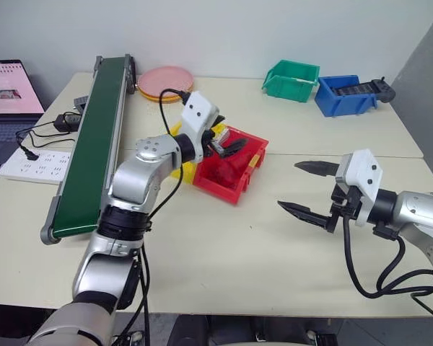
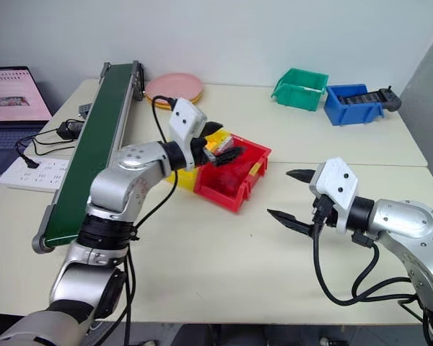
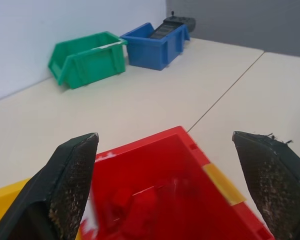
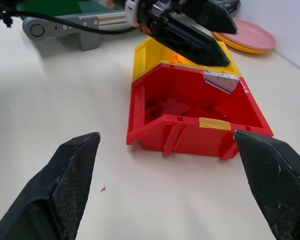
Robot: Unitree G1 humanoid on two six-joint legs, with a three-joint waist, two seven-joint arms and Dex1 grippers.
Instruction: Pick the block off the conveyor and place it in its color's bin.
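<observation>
The red bin (image 1: 231,176) stands mid-table beside the conveyor (image 1: 94,137), whose dark green belt is bare. My left gripper (image 2: 224,143) hovers level over the bin's back edge, open, with nothing between its fingers (image 3: 72,180). Below it, inside the bin, lies a small red block (image 4: 165,107), blurred in the left wrist view (image 3: 140,205). My right gripper (image 1: 289,186) is open and empty above the table to the right of the bin, pointing toward it. In the right wrist view the red bin (image 4: 190,115) sits between its fingers (image 4: 70,180), some way off.
A yellow bin (image 4: 160,50) stands right beside the red one, on its left. A green bin (image 1: 292,79) and a blue bin (image 1: 344,94) holding a black object stand at the back right. Pink and yellow plates (image 1: 166,81) lie by the conveyor's far end. A power strip (image 1: 36,166), cables and a laptop (image 1: 7,101) are at left.
</observation>
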